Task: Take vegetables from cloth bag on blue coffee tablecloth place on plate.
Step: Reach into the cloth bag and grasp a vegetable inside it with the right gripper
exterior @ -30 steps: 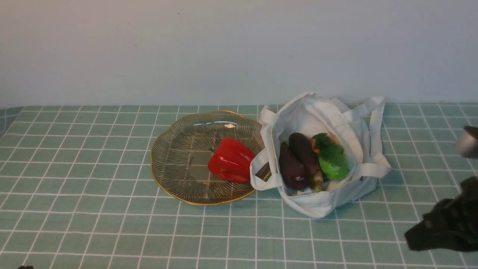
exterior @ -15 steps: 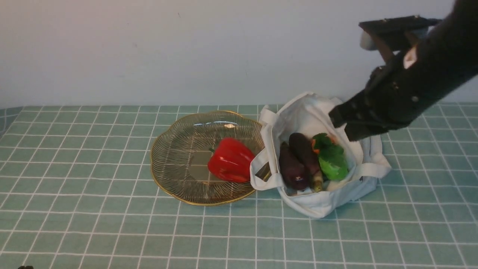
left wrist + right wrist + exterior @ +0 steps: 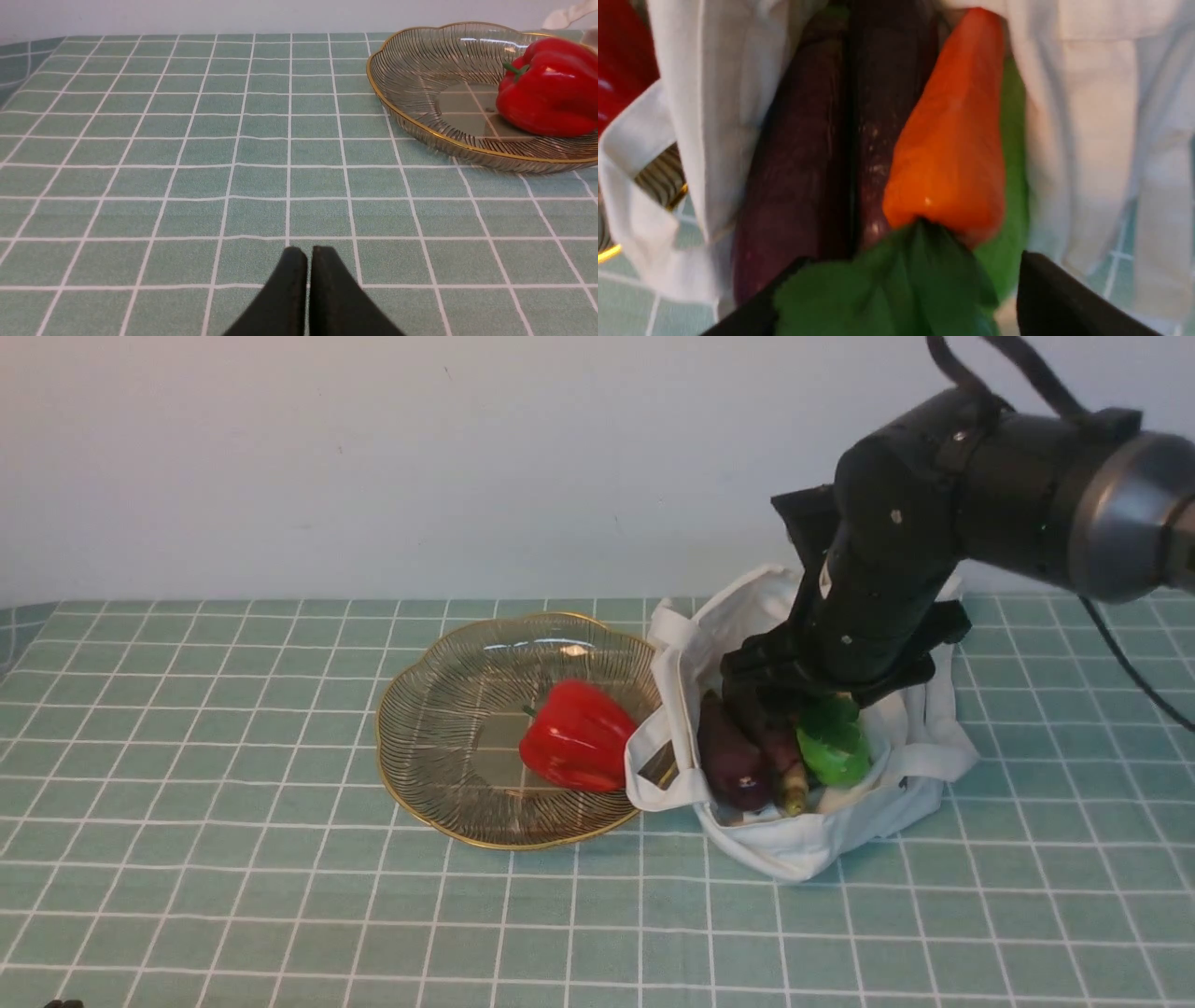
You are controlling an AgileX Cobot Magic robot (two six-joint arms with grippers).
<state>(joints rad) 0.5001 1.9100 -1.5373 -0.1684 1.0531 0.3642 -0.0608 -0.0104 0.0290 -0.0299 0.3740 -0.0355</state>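
The white cloth bag [image 3: 840,821] lies open on the teal grid tablecloth [image 3: 233,756], right of the glass plate [image 3: 439,709]. In it lie two purple eggplants [image 3: 733,761], a light green vegetable [image 3: 834,751] and the carrot, which the arm hides in the front view. My right arm [image 3: 868,597] reaches down into the bag. In the right wrist view my right gripper [image 3: 910,259] is open, its fingers on either side of the carrot's green leaves [image 3: 896,284], with the orange carrot [image 3: 952,144] and eggplants [image 3: 798,177] just beyond. My left gripper [image 3: 306,252] is shut and empty, low over the cloth.
A red bell pepper [image 3: 577,735] lies on the plate's right side, close to the bag's strap [image 3: 658,775]. The pepper [image 3: 546,88] and the plate rim [image 3: 387,98] also show in the left wrist view. A white wall stands behind the table.
My right arm has swung in from the right edge, risen over the bag and come down into its opening. The vegetables, bag and plate have not moved.
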